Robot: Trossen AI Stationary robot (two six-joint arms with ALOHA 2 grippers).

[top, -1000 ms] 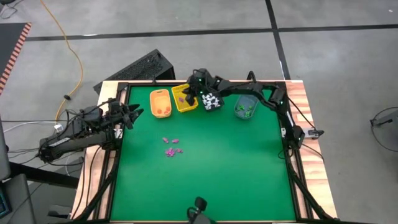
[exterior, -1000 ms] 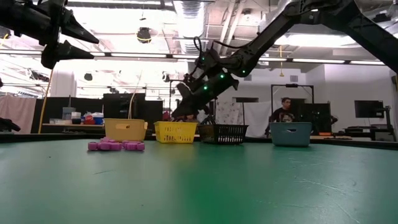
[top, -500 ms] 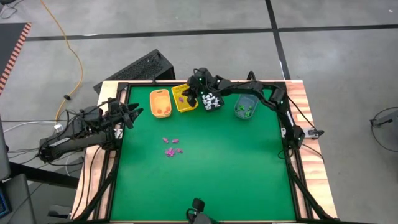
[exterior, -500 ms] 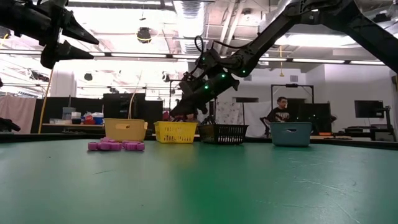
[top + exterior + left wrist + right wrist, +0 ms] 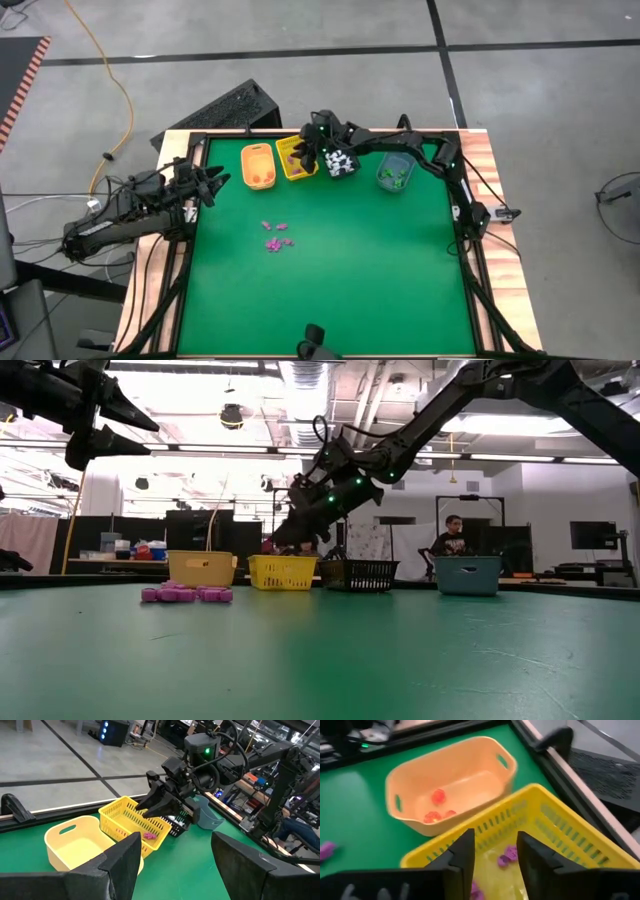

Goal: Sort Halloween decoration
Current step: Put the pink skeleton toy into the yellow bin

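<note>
Several purple trinkets [image 5: 275, 235] lie loose on the green mat [image 5: 330, 270], left of its middle. A few more purple trinkets [image 5: 507, 855] rest on the floor of the yellow mesh basket [image 5: 296, 158] in the far row of bins. My right gripper [image 5: 495, 857] hangs open just above that basket, slanting down, with nothing between its fingers. It also shows in the left wrist view [image 5: 150, 806] and the low view [image 5: 285, 535]. My left gripper [image 5: 215, 180] waits open and level over the table's left edge.
In the far row, an orange bin [image 5: 455, 780] with a few orange trinkets [image 5: 437, 805] stands left of the yellow basket. To the right stand a black basket [image 5: 341, 162] with white pieces and a blue bin [image 5: 394, 172] with green ones. A person [image 5: 455, 538] sits beyond the table.
My right gripper has opened above the yellow basket and turned slightly at the wrist, staying in place.
</note>
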